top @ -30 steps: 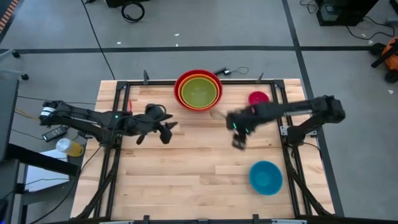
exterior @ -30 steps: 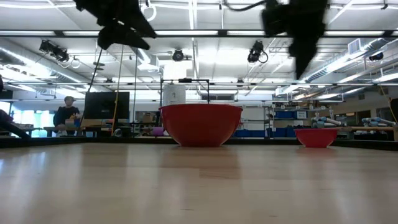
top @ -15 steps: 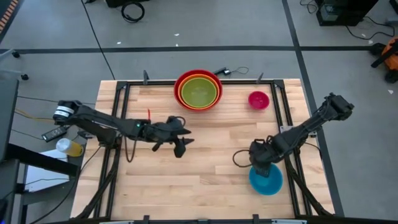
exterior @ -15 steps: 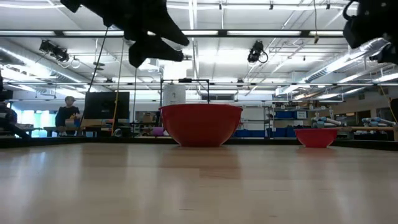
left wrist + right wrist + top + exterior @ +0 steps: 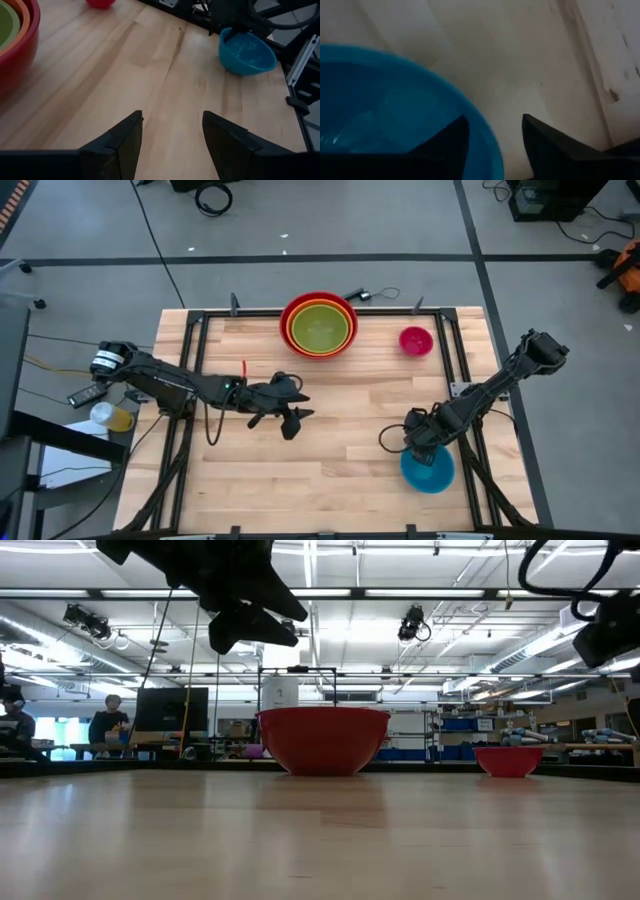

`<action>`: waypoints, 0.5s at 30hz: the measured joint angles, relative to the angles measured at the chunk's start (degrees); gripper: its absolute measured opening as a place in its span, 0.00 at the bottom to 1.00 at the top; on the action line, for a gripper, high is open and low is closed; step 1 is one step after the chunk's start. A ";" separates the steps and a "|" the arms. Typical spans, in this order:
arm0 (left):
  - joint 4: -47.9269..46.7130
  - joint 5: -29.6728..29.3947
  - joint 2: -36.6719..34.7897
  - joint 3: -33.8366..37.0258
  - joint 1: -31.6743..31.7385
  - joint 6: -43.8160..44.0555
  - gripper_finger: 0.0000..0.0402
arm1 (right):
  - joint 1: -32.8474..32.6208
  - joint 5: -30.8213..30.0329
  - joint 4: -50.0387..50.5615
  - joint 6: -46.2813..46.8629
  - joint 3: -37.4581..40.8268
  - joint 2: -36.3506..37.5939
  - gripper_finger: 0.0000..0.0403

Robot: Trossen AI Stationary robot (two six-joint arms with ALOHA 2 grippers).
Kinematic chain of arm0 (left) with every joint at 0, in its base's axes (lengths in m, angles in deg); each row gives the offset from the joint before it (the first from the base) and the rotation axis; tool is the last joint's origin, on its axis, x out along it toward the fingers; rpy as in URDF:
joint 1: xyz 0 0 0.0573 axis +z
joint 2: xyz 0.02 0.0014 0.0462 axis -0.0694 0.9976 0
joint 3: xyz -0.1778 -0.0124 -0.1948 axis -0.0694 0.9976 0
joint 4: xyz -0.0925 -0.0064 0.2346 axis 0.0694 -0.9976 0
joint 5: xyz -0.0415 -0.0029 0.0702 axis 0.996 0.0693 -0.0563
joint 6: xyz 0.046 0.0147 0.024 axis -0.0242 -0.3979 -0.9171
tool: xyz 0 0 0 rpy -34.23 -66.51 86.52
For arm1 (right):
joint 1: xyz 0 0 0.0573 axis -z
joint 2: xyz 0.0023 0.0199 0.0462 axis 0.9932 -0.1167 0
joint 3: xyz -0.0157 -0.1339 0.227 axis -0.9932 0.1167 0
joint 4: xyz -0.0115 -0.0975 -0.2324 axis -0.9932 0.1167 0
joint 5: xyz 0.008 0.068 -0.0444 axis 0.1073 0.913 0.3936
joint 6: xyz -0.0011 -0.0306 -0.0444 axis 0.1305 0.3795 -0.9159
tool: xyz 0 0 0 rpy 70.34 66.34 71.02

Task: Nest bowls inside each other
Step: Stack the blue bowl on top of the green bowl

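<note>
The red bowl (image 5: 320, 325) stands at the table's far middle with the orange bowl (image 5: 292, 330) and the lime green bowl (image 5: 321, 330) nested inside it. To its right the small magenta bowl (image 5: 415, 340) stands alone. The blue bowl (image 5: 430, 470) sits upright near the right front. My right gripper (image 5: 422, 448) points down over the blue bowl's far-left rim, open, one finger inside the bowl and one outside. My left gripper (image 5: 293, 420) hovers open over the bare table's middle, holding nothing. My right gripper straddles the blue bowl's rim (image 5: 487, 137) from above, one finger (image 5: 445, 150) over the bowl's inside and the other finger (image 5: 555, 147) outside it. A gap still shows beside the rim; whether either finger touches it I cannot tell. The bowl rests on the table.
Black frame rails (image 5: 455, 370) run along the table's left, right and far edges. Bare wood (image 5: 300, 470) lies open across the table's middle and near left. The low view shows a room with shelves and a seated person (image 5: 105, 725) far behind the table.
My right gripper has swung from the table's middle, near the red bowl, toward the near right and down onto the blue bowl's rim, turning as it went. My left gripper has moved right and nearer and has sunk a little, still open. No bowl has moved.
</note>
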 joint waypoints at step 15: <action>-5.52 -0.15 -3.15 0.01 3.43 -1.22 0.52 | 11.59 -5.83 -4.61 -5.52 -5.88 0.03 0.08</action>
